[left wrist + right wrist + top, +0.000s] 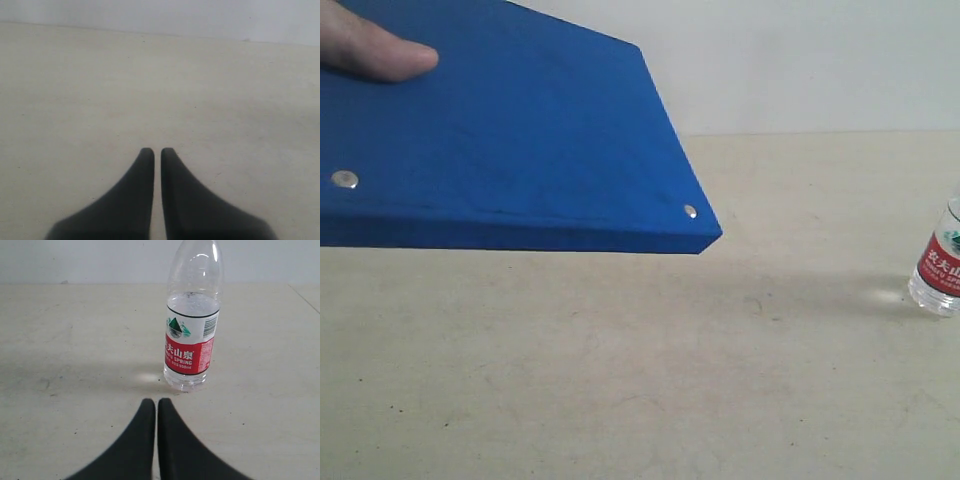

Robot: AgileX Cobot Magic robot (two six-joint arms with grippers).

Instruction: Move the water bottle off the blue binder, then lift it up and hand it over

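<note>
The blue binder [510, 140] fills the upper left of the exterior view, raised off the table, with a human finger [375, 50] resting on its top. The water bottle [940, 270] stands upright on the table at the right edge, off the binder. In the right wrist view the bottle [192, 335] stands just ahead of my right gripper [152, 401], slightly to one side; its cap is cut off by the frame. The right gripper is shut and empty. My left gripper [154, 150] is shut over bare table with nothing in it. Neither gripper shows in the exterior view.
A pale beige table [620, 380] runs under everything, with a light wall [800, 60] behind. The bottle casts a shadow on the table beside it.
</note>
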